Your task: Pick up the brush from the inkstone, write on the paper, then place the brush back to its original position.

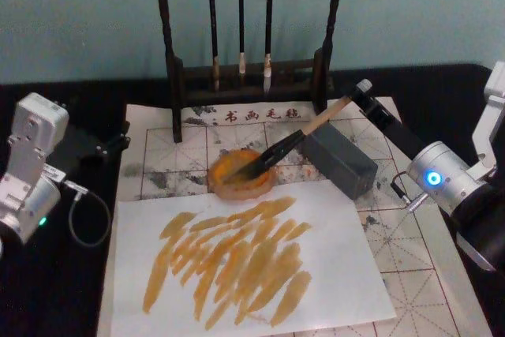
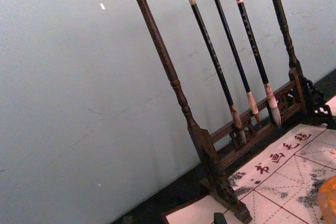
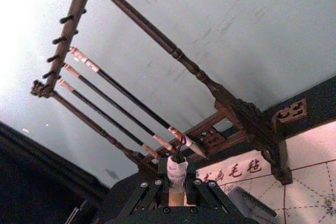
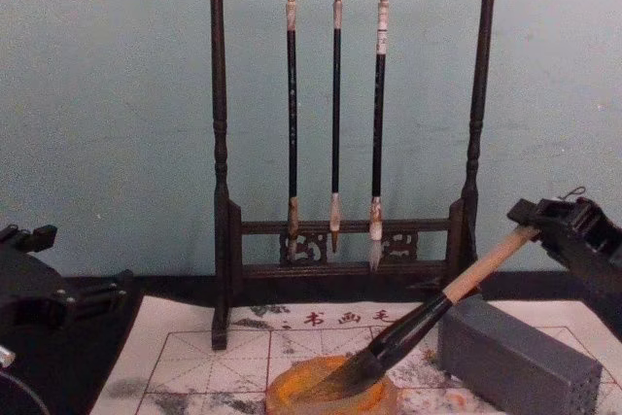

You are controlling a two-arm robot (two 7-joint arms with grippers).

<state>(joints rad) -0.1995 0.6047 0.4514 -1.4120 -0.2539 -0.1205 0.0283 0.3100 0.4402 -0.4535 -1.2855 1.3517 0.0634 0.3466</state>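
writing looks done: orange strokes cover the white sheet [image 1: 339, 274] on the grid paper [image 1: 430, 274]. brush [image 1: 288, 146] lies with its tuft in the inkstone [image 1: 219, 173], handle propped on a grey block [image 1: 343, 159]. right claw [image 1: 360, 91] grips its far end, so i judge only the release is left. left claw [image 1: 106, 146] sits parked at left, wide open. dark counter [image 1: 47, 290], brush rack [image 1: 170, 61] at the far edge, teal wall behind.

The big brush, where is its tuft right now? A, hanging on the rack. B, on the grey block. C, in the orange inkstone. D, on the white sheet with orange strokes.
C: the brush leans with its tuft in the orange inkstone, its handle end held in the right claw.
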